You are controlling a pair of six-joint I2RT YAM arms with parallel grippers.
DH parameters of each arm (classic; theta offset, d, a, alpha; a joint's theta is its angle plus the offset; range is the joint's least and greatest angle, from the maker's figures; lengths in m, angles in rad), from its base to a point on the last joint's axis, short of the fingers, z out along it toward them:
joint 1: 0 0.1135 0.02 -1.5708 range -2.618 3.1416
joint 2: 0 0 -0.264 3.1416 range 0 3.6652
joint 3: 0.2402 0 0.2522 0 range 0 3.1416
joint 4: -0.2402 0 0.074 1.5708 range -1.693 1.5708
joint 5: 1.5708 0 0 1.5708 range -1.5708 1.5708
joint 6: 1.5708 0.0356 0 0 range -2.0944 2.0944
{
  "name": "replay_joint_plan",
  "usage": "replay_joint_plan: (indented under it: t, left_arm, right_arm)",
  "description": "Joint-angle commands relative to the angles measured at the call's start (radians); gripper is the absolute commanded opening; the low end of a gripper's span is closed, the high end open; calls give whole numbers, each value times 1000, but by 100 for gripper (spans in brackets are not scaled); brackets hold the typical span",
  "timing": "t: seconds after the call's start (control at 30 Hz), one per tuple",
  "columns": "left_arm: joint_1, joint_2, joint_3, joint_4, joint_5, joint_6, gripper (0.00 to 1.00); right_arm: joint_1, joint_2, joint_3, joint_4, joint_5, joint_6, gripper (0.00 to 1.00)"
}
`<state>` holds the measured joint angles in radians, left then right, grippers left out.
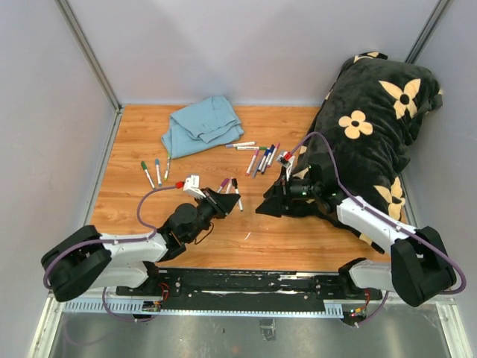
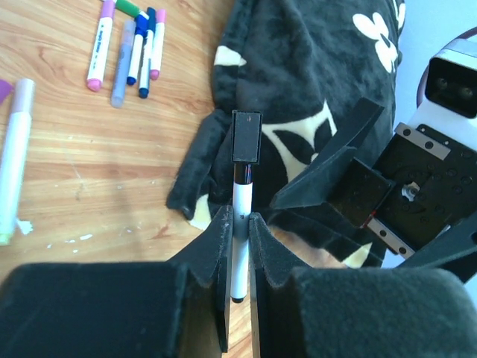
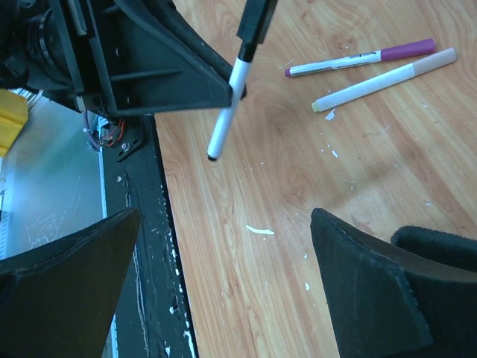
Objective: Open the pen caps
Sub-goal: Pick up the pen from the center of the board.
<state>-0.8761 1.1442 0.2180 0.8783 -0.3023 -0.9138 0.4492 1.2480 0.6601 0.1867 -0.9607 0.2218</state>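
One black cap [image 2: 246, 136], boxy, seated on white marker [image 2: 241, 200].

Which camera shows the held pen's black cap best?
Left wrist view: the black cap is close and whole, beyond the left gripper. Right wrist view crops it at the top edge; top view shows it tiny.

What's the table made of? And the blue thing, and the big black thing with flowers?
The table looks like wood or wood-print laminate: orange-brown grain lines, smooth surface. The blue thing seems soft cloth: it lies crumpled in folds. The black flowered thing looks like fuzzy plush fabric, matte and puffy.
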Motion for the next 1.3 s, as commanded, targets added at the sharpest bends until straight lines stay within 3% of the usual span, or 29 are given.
replay_joint_plan:
  t: [0.0, 0.13, 0.23, 0.47, 0.7, 0.87, 0.9, 1.13, 1.27]
  left_arm:
    - [-81, 95, 59, 212, -130, 30, 0]
    - [-127, 180, 69, 321, -169, 35, 0]
    - [-153, 248, 66, 426, -182, 32, 0]
    - [-188, 322, 94, 466, -190, 26, 0]
    - [-212, 328, 98, 471, -187, 26, 0]
    - [-214, 343, 98, 492, -169, 25, 3]
    - [-215, 342, 95, 501, -162, 28, 5]
    - [-214, 225, -2, 565, -143, 110, 59]
    - [-214, 80, -77, 545, -102, 211, 74]
  right_arm:
    - [56, 17, 5, 43, 67, 58, 100]
    - [80, 48, 30, -2, 112, 56, 96]
    - [92, 61, 43, -21, 126, 53, 86]
    - [106, 51, 46, -21, 126, 57, 55]
    - [136, 55, 69, -41, 122, 39, 33]
    - [137, 17, 77, -50, 130, 25, 2]
    - [136, 12, 86, -73, 139, 11, 1]
    - [126, 11, 155, -230, 17, -182, 1]
    - [123, 13, 217, -369, -36, -334, 1]
